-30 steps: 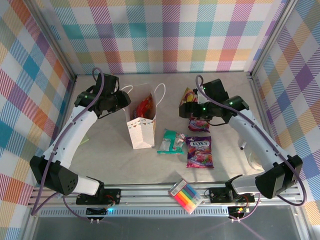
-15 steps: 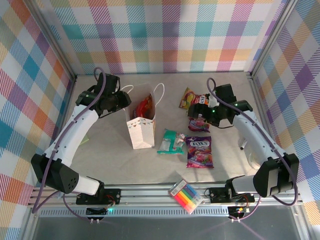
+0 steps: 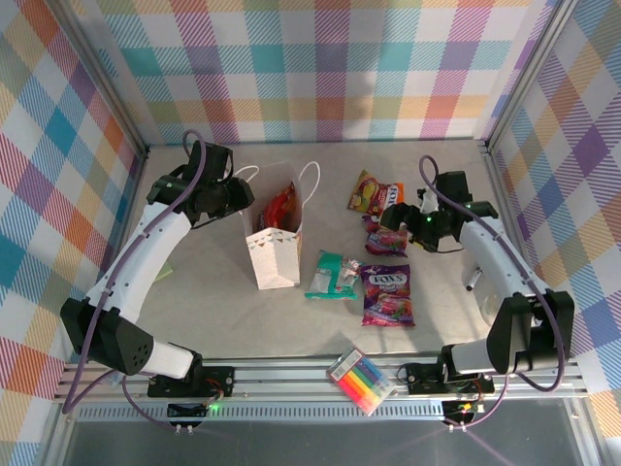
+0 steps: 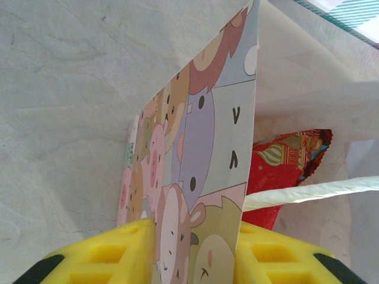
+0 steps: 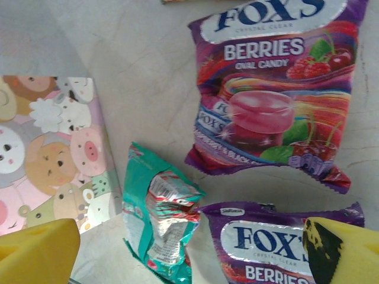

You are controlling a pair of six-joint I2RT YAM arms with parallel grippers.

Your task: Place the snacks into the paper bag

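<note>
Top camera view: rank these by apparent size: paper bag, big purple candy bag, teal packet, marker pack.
1. paper bag
2. big purple candy bag
3. teal packet and marker pack look about alike, so I won't rank them.

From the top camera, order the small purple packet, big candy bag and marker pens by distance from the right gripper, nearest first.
1. Small purple packet, beside the right gripper.
2. Big candy bag, mid-table.
3. Marker pens, near edge.
</note>
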